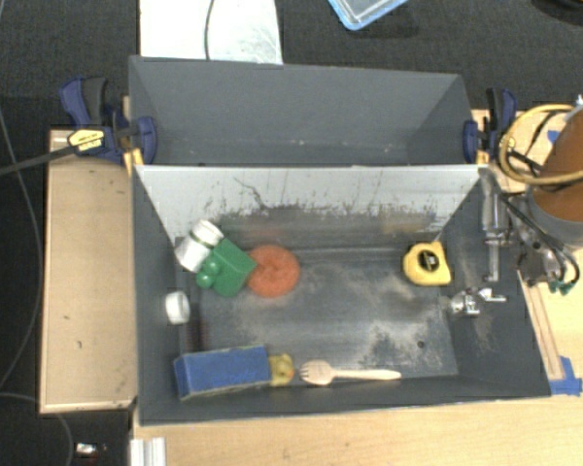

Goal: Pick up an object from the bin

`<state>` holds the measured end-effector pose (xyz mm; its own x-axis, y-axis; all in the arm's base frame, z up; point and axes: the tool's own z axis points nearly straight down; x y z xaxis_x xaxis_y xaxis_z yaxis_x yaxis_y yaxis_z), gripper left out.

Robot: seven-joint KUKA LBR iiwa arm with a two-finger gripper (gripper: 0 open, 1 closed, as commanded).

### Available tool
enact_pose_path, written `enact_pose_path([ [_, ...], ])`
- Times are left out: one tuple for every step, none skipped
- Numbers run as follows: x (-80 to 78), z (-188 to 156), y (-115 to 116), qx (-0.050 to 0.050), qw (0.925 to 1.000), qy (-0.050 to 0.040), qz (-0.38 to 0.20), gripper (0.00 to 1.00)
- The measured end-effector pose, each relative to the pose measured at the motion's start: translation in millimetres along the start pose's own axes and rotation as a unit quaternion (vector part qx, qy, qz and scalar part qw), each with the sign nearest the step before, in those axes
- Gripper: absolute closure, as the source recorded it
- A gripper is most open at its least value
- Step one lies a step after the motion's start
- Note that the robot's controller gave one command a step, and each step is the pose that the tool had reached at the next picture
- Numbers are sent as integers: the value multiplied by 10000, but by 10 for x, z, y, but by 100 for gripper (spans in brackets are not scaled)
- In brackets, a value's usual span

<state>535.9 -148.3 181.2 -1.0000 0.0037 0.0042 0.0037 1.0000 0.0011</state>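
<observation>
Showing the grey metal bin at an early stage of the pick, this view has every object lying on the bin floor and nothing lifted. The arm enters from the view's right, and its gripper hangs low at the foot of the right-hand sloping wall. Whether the gripper is released or clenched cannot be told, and nothing is seen grasped in it. Farthest from the gripper, toward the front-left corner, lies a blue rectangular sponge-like block. Well apart from the gripper, across the bare middle of the floor, sits an orange-red round ball, touching a green toy block on its far side. Nearest the gripper, just beside it on the side toward the bin's middle, rests a yellow tape measure, the likeliest candidate by position alone. Forward of the gripper, along the front wall, lies a pale fork, its tines toward the blue block. Beyond the green block stand two small white cylinders, and a third lies nearer the front. Remaining, by judgement: closing on one object, grasping it and lifting it clear.
</observation>
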Motion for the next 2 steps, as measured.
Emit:
enact_pose_path([
  [-19,-39,6,8,10000,-37,-27,0],
  [-358,593,18,0,9999,-26,98,0],
])
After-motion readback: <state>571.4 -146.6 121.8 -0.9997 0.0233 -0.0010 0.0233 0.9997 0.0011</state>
